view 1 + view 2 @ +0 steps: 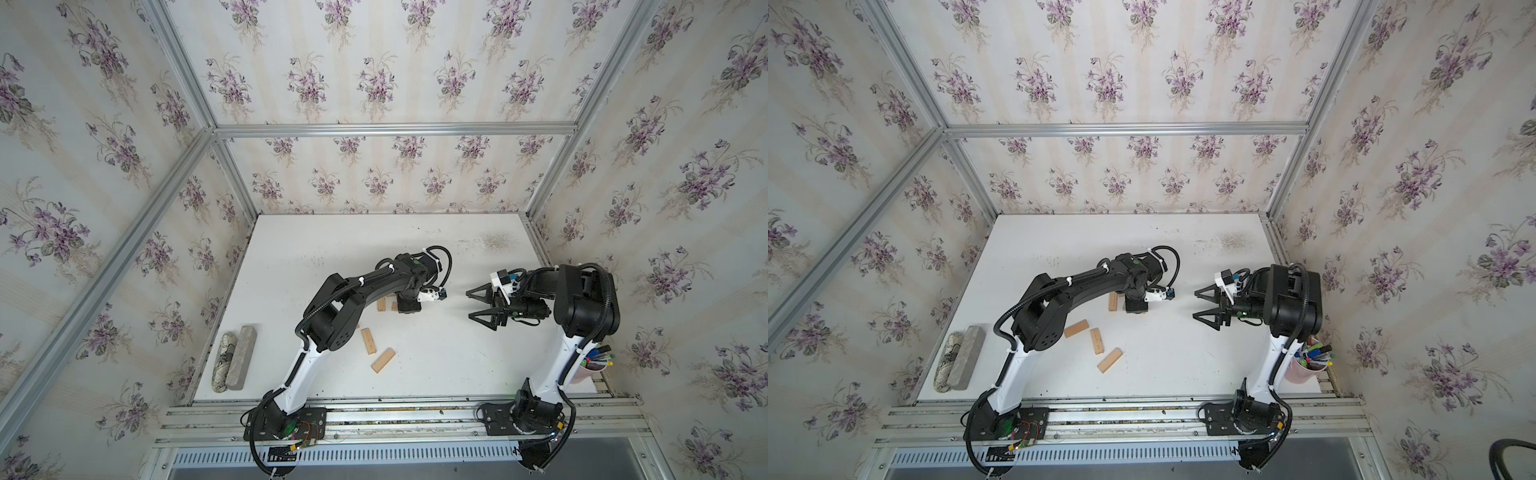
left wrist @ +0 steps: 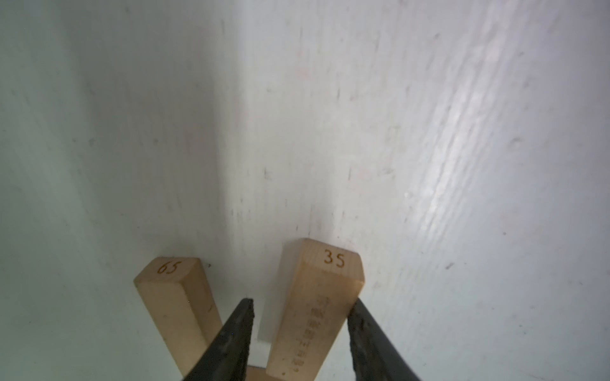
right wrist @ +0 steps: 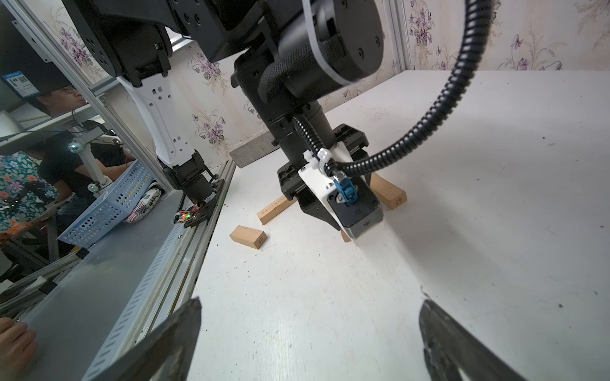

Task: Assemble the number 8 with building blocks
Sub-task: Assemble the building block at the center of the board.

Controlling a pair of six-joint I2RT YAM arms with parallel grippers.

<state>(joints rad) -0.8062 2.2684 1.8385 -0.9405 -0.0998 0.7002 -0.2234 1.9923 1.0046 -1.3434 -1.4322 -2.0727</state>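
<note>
Bright diffuse light, soft shadows on table (image 1: 436, 365), wrist-view glare toward 3 o'clock, shade toward 9, frame edges bowed.

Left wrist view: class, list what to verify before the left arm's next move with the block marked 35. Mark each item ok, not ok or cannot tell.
1. Left tool straddles block 35: ok.
2. Both fingers against it: not ok; a gap shows on one side.
3. Block 35 square between the fingers: not ok; it sits skewed.
4. Block 65 outside the tool's fingers: ok.
5. Right tool open, holding nothing: ok.
6. All blocks placed: not ok; a loose block lies apart.
</note>
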